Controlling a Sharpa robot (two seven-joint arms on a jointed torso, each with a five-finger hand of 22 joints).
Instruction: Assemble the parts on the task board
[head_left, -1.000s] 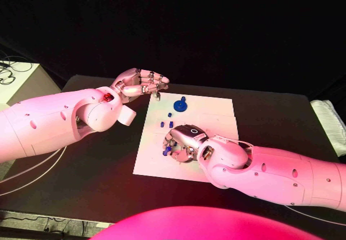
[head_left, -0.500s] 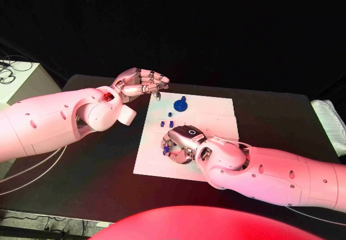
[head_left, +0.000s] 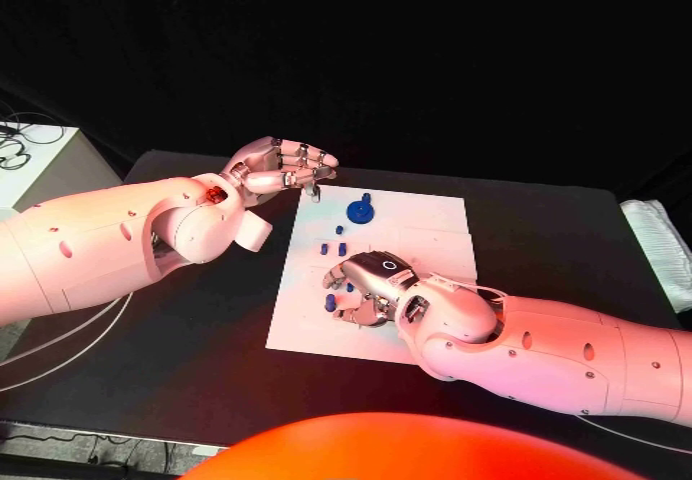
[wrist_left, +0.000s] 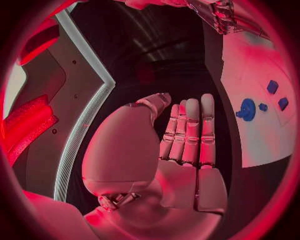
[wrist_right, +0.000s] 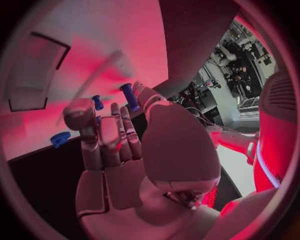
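Note:
The white task board lies mid-table. A blue disc part stands near its far edge, with three small blue pieces just nearer. My right hand hunches over the board's near-left area, fingers pointing down. In the right wrist view a blue peg sits free between the thumb tip and a fingertip, and another peg stands close by. A small blue piece lies by the fingertips. My left hand hovers by the board's far-left corner, its fingers extended and holding nothing.
A white cloth-like object lies at the table's right edge. A pale box with cables stands off the table's far left. The left wrist view shows the blue disc on the board.
My right hand has shifted slightly over the board's near-left area, its fingers working around the small blue pieces. The left hand has stayed put.

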